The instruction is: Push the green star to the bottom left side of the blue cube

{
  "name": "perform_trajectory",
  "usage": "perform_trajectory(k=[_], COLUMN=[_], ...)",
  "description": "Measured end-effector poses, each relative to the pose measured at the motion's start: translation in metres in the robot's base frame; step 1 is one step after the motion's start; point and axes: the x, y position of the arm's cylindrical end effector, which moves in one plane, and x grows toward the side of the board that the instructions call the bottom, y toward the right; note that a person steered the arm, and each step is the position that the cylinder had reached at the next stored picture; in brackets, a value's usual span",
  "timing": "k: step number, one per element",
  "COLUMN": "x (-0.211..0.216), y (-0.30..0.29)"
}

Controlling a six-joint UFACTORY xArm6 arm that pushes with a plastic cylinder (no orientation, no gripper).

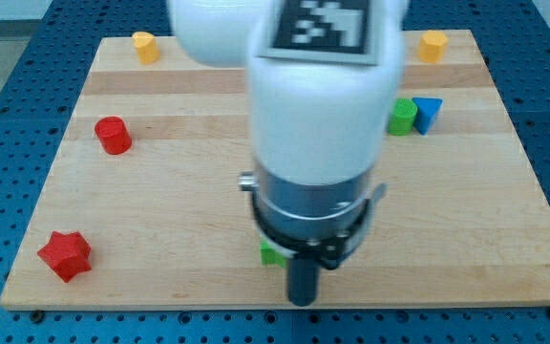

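Near bottom edge, my tip (302, 300) beside green block (272, 253).

Lighting: even, bright and diffuse, apparently from overhead. The wooden board (160, 220) is evenly lit from edge to edge, with no dim corner.

Shadows: short and soft. A small dark patch is seen beneath the red star (65, 255) near the bottom left corner, another under the red cylinder (114, 136) by the left edge.

Glare: the white arm housing (318, 105) is nearly washed out, its surface detail lost.

Focus: the arm is blurred, its outlines smeared; the dark rod (302, 283) at the bottom edge is soft. The blocks are moderately sharp.

Distortion: the board's side edges are seen converging toward the top; no curvature is noted.
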Motion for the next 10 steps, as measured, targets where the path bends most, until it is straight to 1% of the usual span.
perform_trajectory(k=[1, 3, 4, 6, 7, 8, 10], x=[-0.005, -0.045, -0.062, -0.107, -0.137, -0.165, -0.172], y=[-0.011, -0.011, -0.023, -0.025, -0.025, -0.020, 0.017])
